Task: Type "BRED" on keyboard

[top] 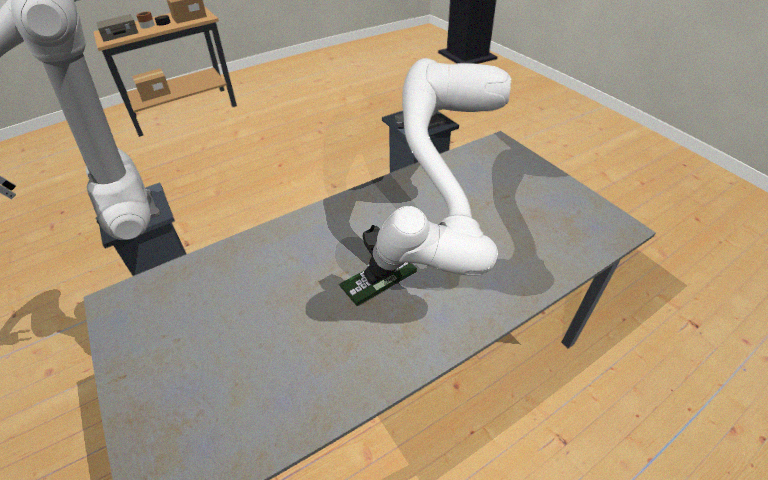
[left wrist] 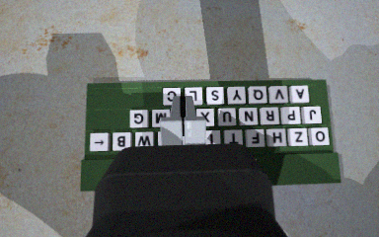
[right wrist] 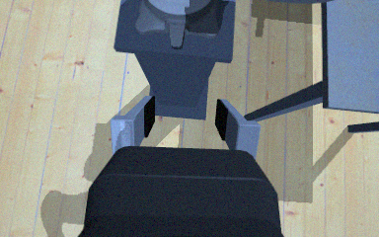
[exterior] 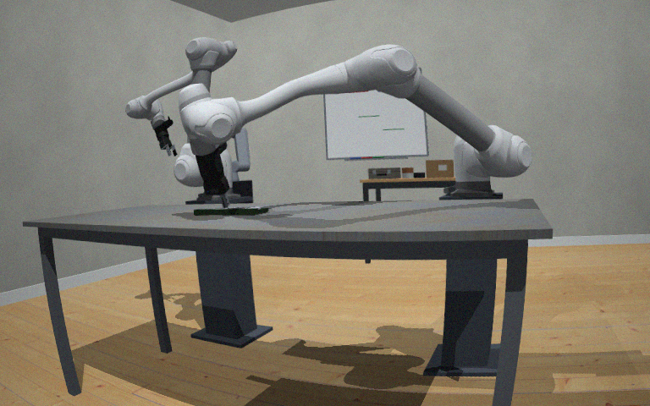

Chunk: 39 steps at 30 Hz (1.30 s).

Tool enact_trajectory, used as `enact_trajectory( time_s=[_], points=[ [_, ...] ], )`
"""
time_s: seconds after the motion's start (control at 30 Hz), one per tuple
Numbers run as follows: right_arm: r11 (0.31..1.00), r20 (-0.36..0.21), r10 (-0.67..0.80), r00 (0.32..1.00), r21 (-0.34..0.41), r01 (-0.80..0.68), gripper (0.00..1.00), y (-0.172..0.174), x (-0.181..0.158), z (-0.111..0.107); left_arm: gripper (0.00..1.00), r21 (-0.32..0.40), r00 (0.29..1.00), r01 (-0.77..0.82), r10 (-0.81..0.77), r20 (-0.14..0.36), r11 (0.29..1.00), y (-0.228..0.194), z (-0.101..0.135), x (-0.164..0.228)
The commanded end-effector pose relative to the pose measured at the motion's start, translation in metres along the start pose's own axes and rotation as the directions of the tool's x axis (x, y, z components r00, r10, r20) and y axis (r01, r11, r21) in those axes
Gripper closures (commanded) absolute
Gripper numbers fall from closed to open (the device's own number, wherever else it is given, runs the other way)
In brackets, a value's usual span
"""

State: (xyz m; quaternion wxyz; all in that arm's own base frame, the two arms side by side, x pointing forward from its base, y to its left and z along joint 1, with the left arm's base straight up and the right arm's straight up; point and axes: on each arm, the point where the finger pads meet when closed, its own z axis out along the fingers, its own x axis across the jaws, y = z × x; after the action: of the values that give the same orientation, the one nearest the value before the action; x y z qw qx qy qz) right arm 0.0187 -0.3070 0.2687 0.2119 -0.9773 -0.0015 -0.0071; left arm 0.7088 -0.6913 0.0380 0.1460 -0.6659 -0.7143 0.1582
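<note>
Showing keys (left wrist: 121,141) B, G, A, O, green keyboard (top: 357,299) (exterior: 206,211) (left wrist: 106,171) under left gripper (top: 370,277) (exterior: 226,205) (left wrist: 183,108), fingers together, right gripper (top: 7,187) (exterior: 171,152) (right wrist: 185,118) apart

The keyboard (top: 366,292) (exterior: 206,211) (left wrist: 99,170) is shared by three views: from high above the left gripper (top: 373,271) (exterior: 225,206) (left wrist: 183,111), from low across the table (top: 254,362) (exterior: 383,233) (left wrist: 30,217) (right wrist: 352,59), and closely downward from its wrist.

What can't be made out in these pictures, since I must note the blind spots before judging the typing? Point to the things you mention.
- Display text on the keyboard (top: 365,295) (exterior: 206,211) (left wrist: 106,170): behind the left gripper (left wrist: 183,108), left wrist view; too small, top view.
- D key: behind the fingers, left wrist view.
- Right gripper (exterior: 171,152) (right wrist: 185,118): mostly cut off by the edge, top view.
</note>
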Motion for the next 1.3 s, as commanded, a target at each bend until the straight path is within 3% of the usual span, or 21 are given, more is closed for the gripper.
enact_trajectory(
  time_s=[0.0, 0.87, 1.27],
  points=[
    [1.000, -0.007, -0.004, 1.000, 0.009, 0.004, 0.00, -0.004, 0.000, 0.002, 1.00, 0.001, 1.000, -0.006, 0.006, -0.004, 1.000, -0.002, 0.005, -0.001],
    [1.000, -0.007, -0.004, 1.000, 0.009, 0.004, 0.00, -0.004, 0.000, 0.002, 1.00, 0.001, 1.000, -0.006, 0.006, -0.004, 1.000, -0.001, 0.008, -0.001],
    [1.000, -0.007, -0.004, 1.000, 0.009, 0.004, 0.00, -0.004, 0.000, 0.002, 1.00, 0.000, 1.000, -0.003, 0.003, -0.002, 1.000, -0.008, -0.011, -0.002]
  ],
)
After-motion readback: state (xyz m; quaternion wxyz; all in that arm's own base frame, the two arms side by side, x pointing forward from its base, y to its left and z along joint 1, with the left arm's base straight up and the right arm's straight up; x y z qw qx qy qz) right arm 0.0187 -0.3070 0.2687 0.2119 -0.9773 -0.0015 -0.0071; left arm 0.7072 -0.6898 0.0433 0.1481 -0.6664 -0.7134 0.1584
